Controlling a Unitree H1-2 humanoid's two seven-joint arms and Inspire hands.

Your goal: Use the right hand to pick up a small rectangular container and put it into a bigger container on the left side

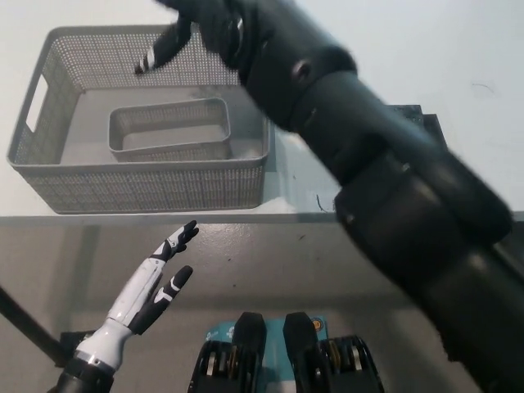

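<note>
The small mesh container lies inside the big basket near the bench's left edge; probably light, stiff, best taken by its rim. The right hand hovers, fingers apart, empty; the left hand rests open below the bench's front edge.

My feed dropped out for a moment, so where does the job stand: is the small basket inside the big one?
Done: the small basket lies inside the big basket, on its floor. In hand: nothing; the right hand hangs over the big basket's back rim, fingers apart and blurred. The left hand rests open below the table edge. Left: only pulling the right arm clear.
</note>
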